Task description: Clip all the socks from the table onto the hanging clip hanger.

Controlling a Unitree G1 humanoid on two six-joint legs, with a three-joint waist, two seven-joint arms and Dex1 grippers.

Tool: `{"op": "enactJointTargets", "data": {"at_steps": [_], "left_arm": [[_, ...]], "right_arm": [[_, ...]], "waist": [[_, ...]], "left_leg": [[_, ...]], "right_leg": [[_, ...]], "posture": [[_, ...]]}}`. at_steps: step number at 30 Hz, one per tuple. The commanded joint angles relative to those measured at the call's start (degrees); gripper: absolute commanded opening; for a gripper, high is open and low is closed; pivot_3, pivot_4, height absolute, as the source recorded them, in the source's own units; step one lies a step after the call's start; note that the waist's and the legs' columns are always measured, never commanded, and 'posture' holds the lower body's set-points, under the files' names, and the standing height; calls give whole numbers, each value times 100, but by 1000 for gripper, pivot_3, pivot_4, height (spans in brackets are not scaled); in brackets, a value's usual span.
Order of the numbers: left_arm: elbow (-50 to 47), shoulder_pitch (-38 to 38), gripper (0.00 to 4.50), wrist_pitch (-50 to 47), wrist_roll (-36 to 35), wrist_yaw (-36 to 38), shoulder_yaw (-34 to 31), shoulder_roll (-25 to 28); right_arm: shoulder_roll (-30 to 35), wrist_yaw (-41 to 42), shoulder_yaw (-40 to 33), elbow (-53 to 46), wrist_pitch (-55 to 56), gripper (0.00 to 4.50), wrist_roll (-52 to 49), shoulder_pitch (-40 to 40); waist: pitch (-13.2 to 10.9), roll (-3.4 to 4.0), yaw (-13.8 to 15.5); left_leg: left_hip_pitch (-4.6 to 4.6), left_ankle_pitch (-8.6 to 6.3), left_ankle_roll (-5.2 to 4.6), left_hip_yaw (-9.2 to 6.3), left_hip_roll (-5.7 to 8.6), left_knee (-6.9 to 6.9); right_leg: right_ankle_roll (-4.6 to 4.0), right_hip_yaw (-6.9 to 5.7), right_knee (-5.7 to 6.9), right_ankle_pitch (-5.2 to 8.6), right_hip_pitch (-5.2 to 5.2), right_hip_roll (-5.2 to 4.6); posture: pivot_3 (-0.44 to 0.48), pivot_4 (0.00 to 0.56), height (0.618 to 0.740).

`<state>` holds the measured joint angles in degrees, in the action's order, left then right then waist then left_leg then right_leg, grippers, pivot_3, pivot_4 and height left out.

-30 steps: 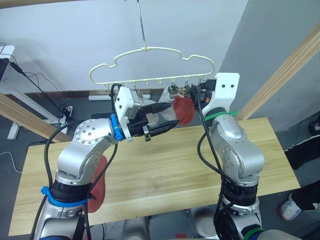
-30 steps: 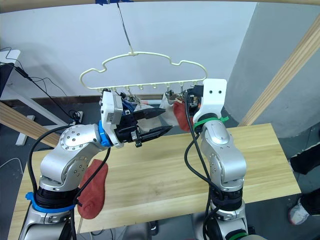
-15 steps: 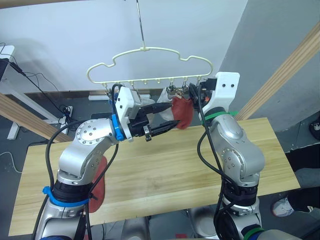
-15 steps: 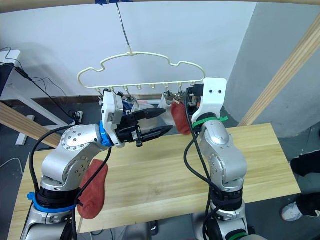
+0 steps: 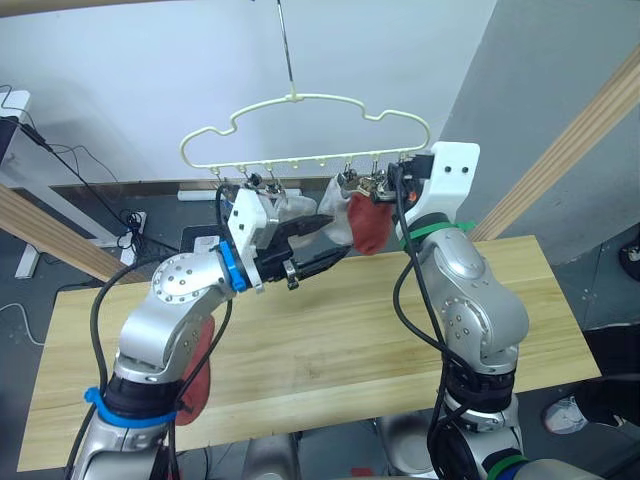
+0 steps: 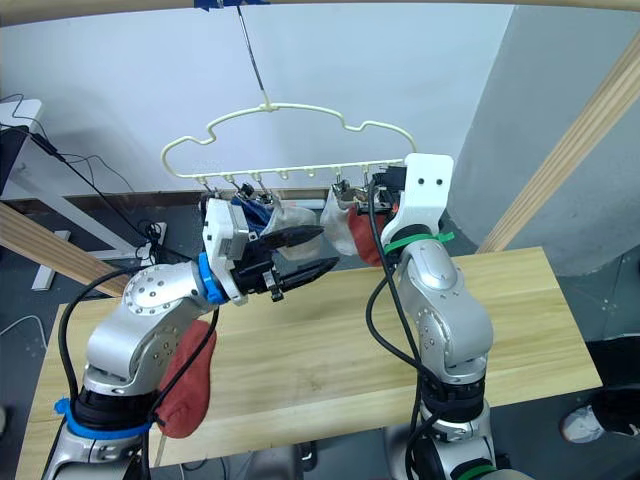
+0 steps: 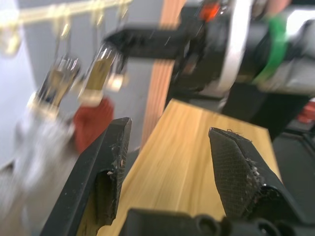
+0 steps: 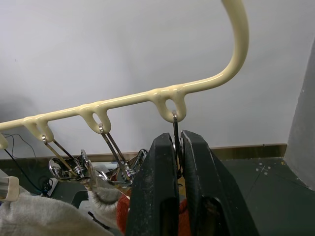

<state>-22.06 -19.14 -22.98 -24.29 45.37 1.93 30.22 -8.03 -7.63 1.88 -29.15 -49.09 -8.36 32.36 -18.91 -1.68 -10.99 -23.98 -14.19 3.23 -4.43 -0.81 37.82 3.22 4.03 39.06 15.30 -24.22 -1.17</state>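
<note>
Socks: one rust-red sock lying on the near left part of the desk, clear of the rim, partly hidden behind the left arm; the others already up on the clip hanger — a blue one, two light grey ones, and a second rust-red sock dangling from a clip near the right end.

Right claw pressed together on the wire of the end clip, just under the hanger's last loop. Left claw spread and empty, hovering beside the hung grey and red socks, above the desk.

Risks from here, as a judgement:
- Hanger free to swing on its single thin hook; any sideways tug from the pinching right claw likely to tilt the whole bar and set the hung socks swaying into the left claw.
- Clip squeezed open with no fabric between it; letting go too soon means a sock dropped back to the desk.
- Red sock lying loose on the desk; a brush from the left arm while reaching down enough to slide it towards the edge.
- Left claw close to the hung socks; a careless withdrawal could snag one and pull it out of its clip.
</note>
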Motion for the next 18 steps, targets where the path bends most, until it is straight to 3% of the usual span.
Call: {"op": "enactJointTargets", "data": {"at_steps": [1,5,9,13,18], "left_arm": [[-363,346,2769,128,268,-402,-107,-8],[-618,997,3303,-372,131,-1069,-561,-132],[-1025,2057,4401,-669,472,-2426,-1228,-750],[-906,2605,4455,-1073,798,-3507,-1831,-1256],[-206,2853,4455,-1178,1039,-3829,-2222,-1241]], "right_arm": [[-158,-17,11,-252,148,18,-85,101],[-112,29,17,-233,167,0,-90,121],[-93,56,16,-207,180,0,-93,126],[-79,90,44,-187,170,0,-87,132],[-46,144,21,-194,88,0,-90,176]], "waist": [[0,0,1],[0,0,3],[2,-1,-3],[2,-2,12],[2,-2,28]], "left_leg": [[-1,0,0,-1,0,0],[-1,0,0,-4,-2,1],[5,-1,-1,-8,-4,0],[1,-1,-1,-13,-2,1],[5,1,-3,-5,3,5]], "right_leg": [[0,-1,0,0,0,0],[0,0,1,0,0,-2],[0,7,2,0,0,-7],[0,0,1,0,-1,-7],[-2,-3,4,-1,3,-2]], "posture": [[-243,276,740],[-233,280,740],[-225,287,740],[-225,287,740],[-231,300,740]]}}
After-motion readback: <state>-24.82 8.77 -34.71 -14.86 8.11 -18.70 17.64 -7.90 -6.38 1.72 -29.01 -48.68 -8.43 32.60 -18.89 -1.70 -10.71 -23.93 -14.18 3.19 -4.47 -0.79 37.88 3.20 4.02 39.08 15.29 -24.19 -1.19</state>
